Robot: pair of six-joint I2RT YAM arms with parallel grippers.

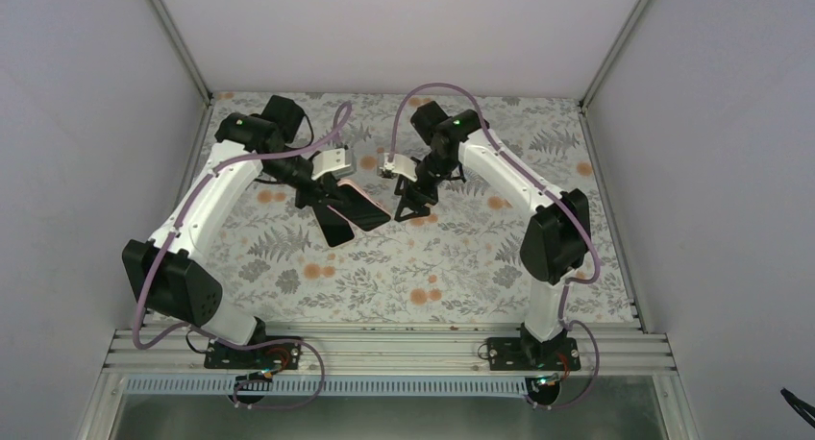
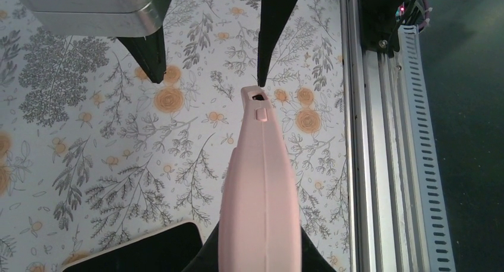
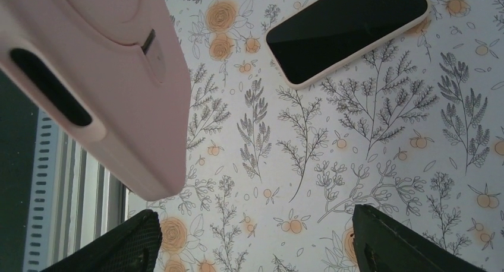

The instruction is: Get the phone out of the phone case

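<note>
My left gripper (image 1: 332,209) is shut on a pink phone case (image 2: 261,183) and holds it edge-on above the table, its tip pointing at my right gripper. The case also shows in the right wrist view (image 3: 101,76), back side towards the camera, with a dark cutout slot. A phone (image 3: 347,31) with a black screen and a pale rim lies flat on the floral table, apart from the case; its corner shows in the left wrist view (image 2: 136,251). My right gripper (image 1: 413,207) is open and empty (image 3: 255,242), just beyond the case's tip.
The floral table cover (image 2: 119,153) lies under both grippers. The aluminium rail (image 2: 380,165) at the near table edge runs beside the case. Grey walls enclose the table on three sides.
</note>
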